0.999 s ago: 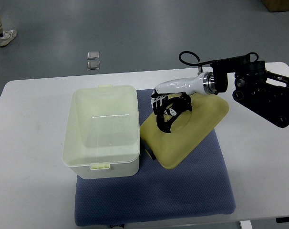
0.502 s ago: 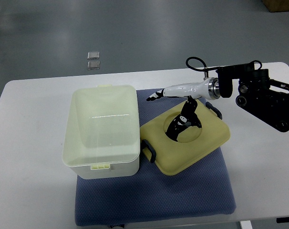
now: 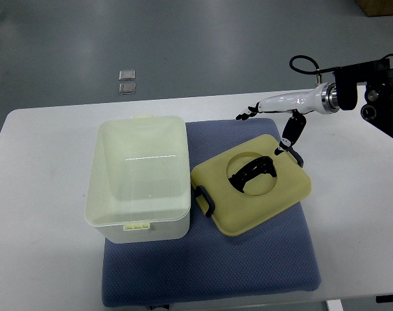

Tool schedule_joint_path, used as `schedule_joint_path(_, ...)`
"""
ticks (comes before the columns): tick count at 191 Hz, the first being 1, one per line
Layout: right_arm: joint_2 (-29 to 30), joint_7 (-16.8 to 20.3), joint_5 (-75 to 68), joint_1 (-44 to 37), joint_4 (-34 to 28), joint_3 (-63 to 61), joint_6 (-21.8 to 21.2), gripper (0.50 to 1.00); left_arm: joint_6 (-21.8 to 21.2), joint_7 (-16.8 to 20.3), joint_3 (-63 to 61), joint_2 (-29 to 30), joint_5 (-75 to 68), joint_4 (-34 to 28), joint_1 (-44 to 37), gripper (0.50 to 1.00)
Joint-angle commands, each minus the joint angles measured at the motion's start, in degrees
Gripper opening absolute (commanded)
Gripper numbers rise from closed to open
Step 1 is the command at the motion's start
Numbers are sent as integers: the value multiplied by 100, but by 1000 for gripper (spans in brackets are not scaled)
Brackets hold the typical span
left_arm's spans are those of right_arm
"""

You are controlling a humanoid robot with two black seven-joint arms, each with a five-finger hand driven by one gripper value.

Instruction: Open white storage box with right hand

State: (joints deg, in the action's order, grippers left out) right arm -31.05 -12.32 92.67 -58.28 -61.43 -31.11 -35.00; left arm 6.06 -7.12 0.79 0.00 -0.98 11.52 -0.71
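The white storage box (image 3: 139, 178) stands open on the left part of a blue mat (image 3: 248, 259), its inside empty. Its yellowish lid (image 3: 251, 184) lies flat on the mat to the right of the box, with a black handle (image 3: 253, 173) in its round recess and black clips at the middle of two opposite sides. My right hand (image 3: 274, 126) hovers above the lid's far right corner, fingers spread and holding nothing. Its white forearm (image 3: 294, 102) comes in from the right edge. The left arm is out of view.
The white table (image 3: 41, 259) carries the mat. Grey floor lies beyond the far edge, with two small grey squares (image 3: 127, 81) on it. My right arm's black upper part (image 3: 378, 97) sits over the table's far right corner.
My right hand let go of the lid's handle and drew back to the right. The lid settled flat on the mat beside the box.
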Motion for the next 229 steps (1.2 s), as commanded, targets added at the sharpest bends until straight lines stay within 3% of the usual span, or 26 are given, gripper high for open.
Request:
schedule_joint_path(1, -15, -16, -179, -113, 140, -282, 0, 924, 0, 0, 0, 0, 1, 0, 1, 1000)
schedule_joint_path(24, 73, -43, -1119, -113, 527, -844, 0, 924, 0, 0, 0, 0, 1, 0, 1, 1000)
schedule_joint_path(49, 600, 27, -3097, 89, 896, -1451, 19, 924, 0, 0, 0, 0, 1, 87, 1, 1000)
schedule_joint_path(75, 1013, 335, -5477, 405, 966, -1574, 1056, 924, 0, 0, 0, 0, 1, 184, 1, 1000)
schedule_joint_path(122, 1664, 379, -8897, 722, 1414, -1592, 2629, 924, 0, 0, 9, 0, 10, 184, 1, 1000)
schedule_joint_path(174, 1954, 300, -9706, 1197, 1933, -1636, 2366, 926, 0, 0, 0, 0, 1, 202, 1, 1000)
schedule_joint_path(209, 2041, -139, -9706, 1601, 2091, -2119, 2023, 926, 0, 0, 0, 0, 10, 184, 1, 1000)
schedule_joint_path(229, 2200, -175, -9706, 1698, 2117, -2172, 2006, 926, 0, 0, 0, 0, 10, 184, 1, 1000)
